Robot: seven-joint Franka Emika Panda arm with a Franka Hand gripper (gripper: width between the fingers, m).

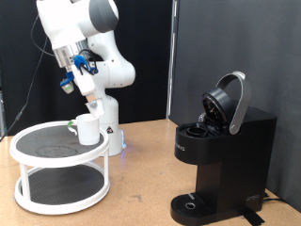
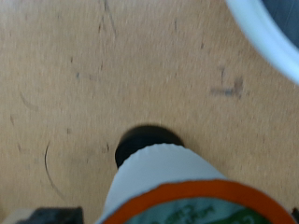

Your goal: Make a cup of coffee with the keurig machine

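I take the keurig machine [image 1: 224, 155] as my landmark. It stands at the exterior view's right with its rounded lid swung up and back, so the brew chamber under it is exposed; I cannot tell whether anything sits inside. Its drip base is bare. The cup [image 1: 87, 128] is well apart from the machine, toward the exterior view's left, upright on the top shelf of a white two-tier round rack [image 1: 28, 188].

Above the cup in the exterior view hangs my gripper [image 1: 70, 85], raised clear of the rack and touching neither cup nor machine. In the wrist view a small pod [image 2: 159, 177] with an orange-rimmed printed lid fills the lower part of the picture, close under the camera, over the bare brown tabletop [image 2: 84, 84]; I read that as the fingers closed on the pod, with the fingertips just showing at the bottom edge.

My judgement: this is the pod-loading step, with the lid already open and the cup not yet placed. Seating the pod will call for a long carry across to the open chamber and a level, square descent into it.
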